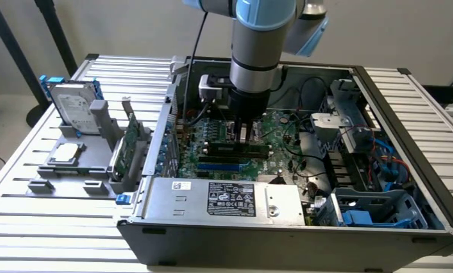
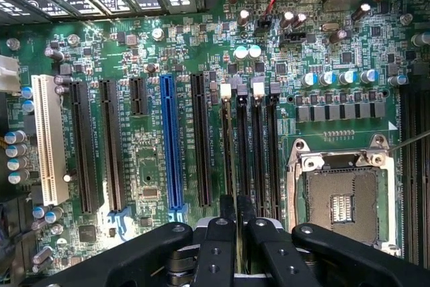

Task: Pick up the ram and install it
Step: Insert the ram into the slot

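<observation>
My gripper [image 1: 244, 136] hangs straight down inside the open computer case [image 1: 408, 170], just above the black memory slots [image 1: 234, 151] of the green motherboard [image 1: 279, 128]. In the wrist view its black fingers [image 2: 216, 247] stand close together over the row of memory slots [image 2: 259, 152]. They are pinched on a thin strip seen edge-on, the ram [image 2: 234, 196]. The ram runs in line with the slots, and most of its face is hidden. I cannot tell whether it touches a slot.
The empty CPU socket [image 2: 342, 193] lies beside the memory slots, with expansion slots [image 2: 168, 146] on the other side. The power supply [image 1: 226, 199] fills the case front and drive cages [image 1: 370, 213] its right. A holder [image 1: 82, 153] outside carries a hard disk [image 1: 74, 108] and a green card [image 1: 129, 145].
</observation>
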